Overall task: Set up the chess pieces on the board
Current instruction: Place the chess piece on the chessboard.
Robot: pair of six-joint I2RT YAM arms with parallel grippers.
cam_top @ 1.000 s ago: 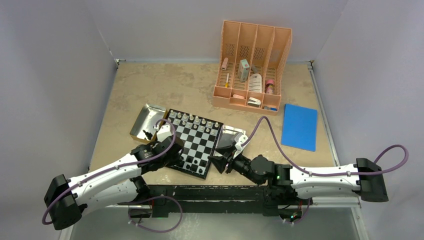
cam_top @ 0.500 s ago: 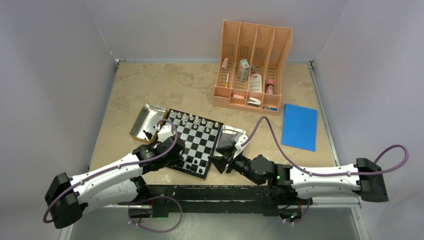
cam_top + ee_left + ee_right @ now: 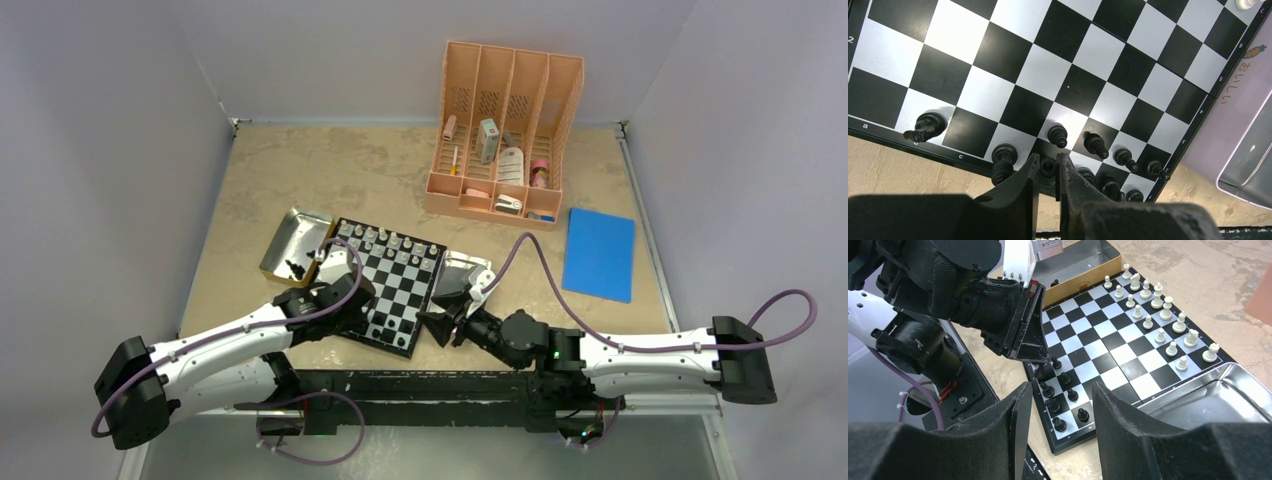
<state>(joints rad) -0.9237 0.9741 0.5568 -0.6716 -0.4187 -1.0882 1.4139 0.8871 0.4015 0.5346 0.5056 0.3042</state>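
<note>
The board (image 3: 398, 292) lies mid-table with white chess pieces (image 3: 385, 240) lined along its far side and black ones (image 3: 388, 336) at its near edge. In the left wrist view my left gripper (image 3: 1048, 161) is shut on a small black piece (image 3: 1048, 168) just above the board's (image 3: 1068, 90) near row, between a taller black piece (image 3: 1003, 158) and several pawns (image 3: 1095, 144). A black knight (image 3: 925, 127) stands further left. My right gripper (image 3: 1061, 390) hangs open and empty above the board's (image 3: 1108, 347) near right corner, with black pieces (image 3: 1064, 379) below it.
A silver tray (image 3: 290, 240) holding a black piece (image 3: 293, 266) sits left of the board, and a second tray (image 3: 465, 268) lies on its right. A pink organiser (image 3: 505, 130) stands at the back. A blue pad (image 3: 598, 253) lies at the right.
My left gripper has stayed over the same spot at the board's near edge, still shut on the black piece. The right arm has stayed put.
</note>
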